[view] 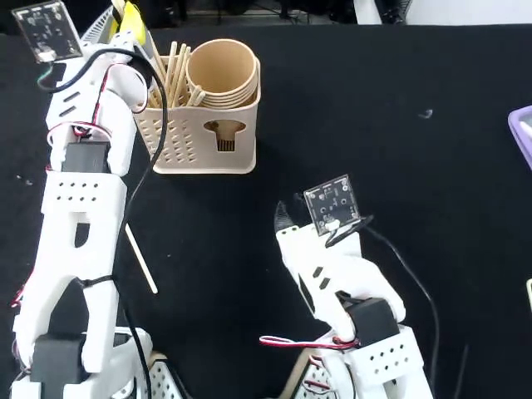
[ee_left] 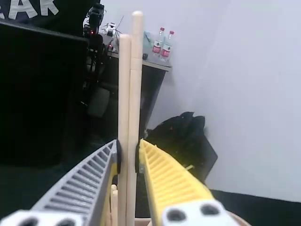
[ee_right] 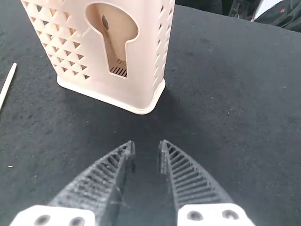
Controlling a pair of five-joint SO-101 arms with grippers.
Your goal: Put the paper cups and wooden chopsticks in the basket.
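High view first: the beige perforated plastic basket (view: 204, 137) stands at 11 o'clock on the black tabletop (view: 399, 150). A stack of tan paper cups (view: 223, 73) fills its 3 o'clock side, and a bundle of pale wooden sticks (view: 174, 71) leans in its 9 o'clock side. The yellow-and-grey left hand (view: 122, 18) hangs at 10 o'clock from the basket, just beside the rim. One loose wooden chopstick (view: 141, 259) lies flat on the tabletop at 7 o'clock from the basket, near the left arm. The right hand (view: 287, 218) sits at 5 o'clock from the basket, apart from it.

Left wrist view: the left hand (ee_left: 127, 148) is clamped on a pair of wooden chopsticks (ee_left: 129, 84), pressed together side by side between the ridged fingers (ee_left: 160, 174).

Right wrist view: the right hand (ee_right: 146, 149) is narrowly parted with nothing between its fingers. It faces the basket (ee_right: 101, 52), and the loose wooden chopstick (ee_right: 7, 84) lies off to one side.
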